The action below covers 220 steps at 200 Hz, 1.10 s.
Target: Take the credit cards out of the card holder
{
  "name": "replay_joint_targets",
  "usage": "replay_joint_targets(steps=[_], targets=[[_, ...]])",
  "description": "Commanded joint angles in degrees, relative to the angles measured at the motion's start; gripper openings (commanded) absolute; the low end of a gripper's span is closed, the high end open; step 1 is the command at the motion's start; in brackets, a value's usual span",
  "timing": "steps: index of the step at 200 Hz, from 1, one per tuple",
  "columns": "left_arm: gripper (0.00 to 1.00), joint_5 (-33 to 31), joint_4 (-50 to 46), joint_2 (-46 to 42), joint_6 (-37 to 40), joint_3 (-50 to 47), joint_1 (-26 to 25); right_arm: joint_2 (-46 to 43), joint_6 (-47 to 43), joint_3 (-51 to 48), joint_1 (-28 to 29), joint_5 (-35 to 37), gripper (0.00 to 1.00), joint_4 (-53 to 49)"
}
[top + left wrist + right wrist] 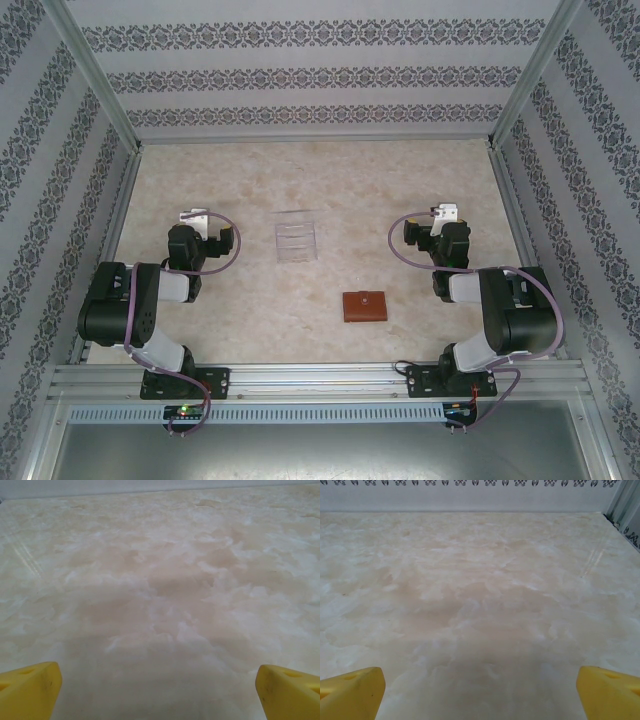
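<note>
- left pincer (pixel 193 215) is spread wide, its yellow fingertips (pixel 30 690) well apart over bare tabletop (pixel 400 180), pinching nothing.
- right pincer (pixel 443 212) is likewise spread and empty, hovering near the right side of the tabletop.
- card holder (pixel 364 306) lies flat and folded shut on the near half, closer to the right arm, well apart from both pincers and from the clear tray (pixel 296 241) further back.
- credit cards are presumably tucked inside, hidden by the folded cover.
- the holder looks like light, soft leather; it will likely skid on the smooth tabletop and flop when lifted, so one pincer should pin it while the other lifts the flap by its edge.
- the cards should be thin, stiff and slick; best taken by an exposed edge and drawn straight out of the pocket.
</note>
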Motion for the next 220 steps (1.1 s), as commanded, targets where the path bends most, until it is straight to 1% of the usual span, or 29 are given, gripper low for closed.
replay_joint_targets(steps=[1,38,69,105,151,192,220], targets=[[1.00,-1.5,2.2,-0.7,-0.8,0.6,-0.6,-2.4,-0.8,1.7,0.2,-1.2,0.98,-0.3],[1.00,-2.4,-4.8,-4.4,-1.2,2.7,-0.5,-6.5,-1.8,3.3,1.2,-1.7,0.98,-6.9],[1.00,-4.3,-11.8,-8.1,-1.8,4.8,-0.6,-10.4,-3.3,7.0,2.6,-2.4,0.98,-19.6],[1.00,-5.9,-20.2,-13.5,-4.6,7.1,-0.7,-15.8,-3.9,9.9,4.3,-5.0,0.98,-30.6],[1.00,-4.6,-33.4,-17.7,-10.5,12.6,-0.7,-20.3,-2.9,16.3,7.4,-8.8,0.97,-49.0],[1.00,0.4,-46.4,-19.4,-16.3,18.4,-0.8,-21.6,-0.2,22.6,11.5,-11.7,0.94,-64.2],[1.00,2.6,-54.6,-20.3,-22.1,21.4,-0.8,-21.7,-2.8,26.3,15.5,-14.7,0.94,-72.7]])
